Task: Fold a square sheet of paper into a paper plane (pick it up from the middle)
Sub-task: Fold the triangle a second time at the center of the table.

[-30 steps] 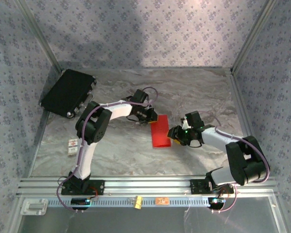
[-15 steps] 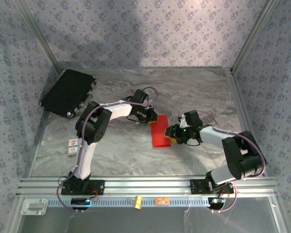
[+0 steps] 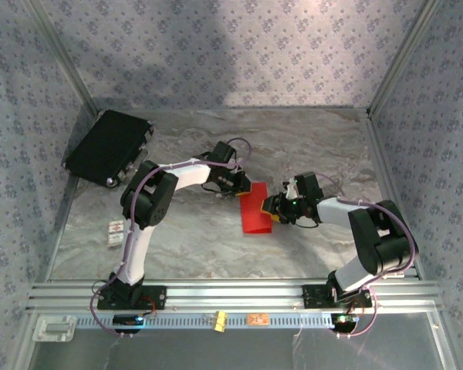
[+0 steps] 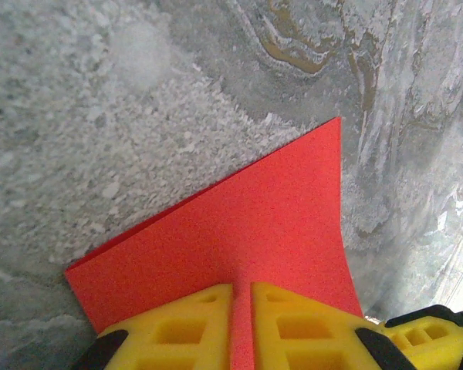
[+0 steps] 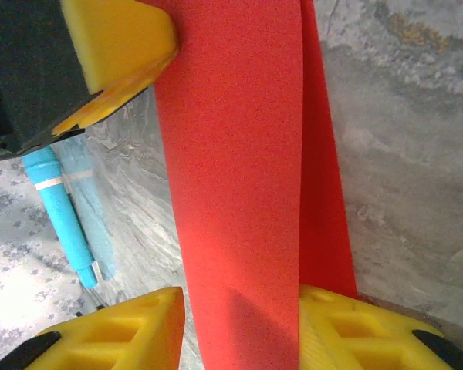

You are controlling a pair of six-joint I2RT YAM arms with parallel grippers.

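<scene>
Though folded, paper (image 4: 247, 223) under left gripper (image 4: 241, 301)

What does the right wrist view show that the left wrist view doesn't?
Right wrist, not left: a blue rod-like tool beside the square sheet of paper, and the sheet's second folded layer. Left wrist, not right: the sheet's free corner on the marble table. Shared: the red sheet, the left gripper pressing on it, and the right gripper at it.

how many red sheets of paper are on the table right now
1. The square sheet of paper lies folded over near the middle of the table, with the left fingers holding down one end. A second sheet under it would be hidden.
</scene>
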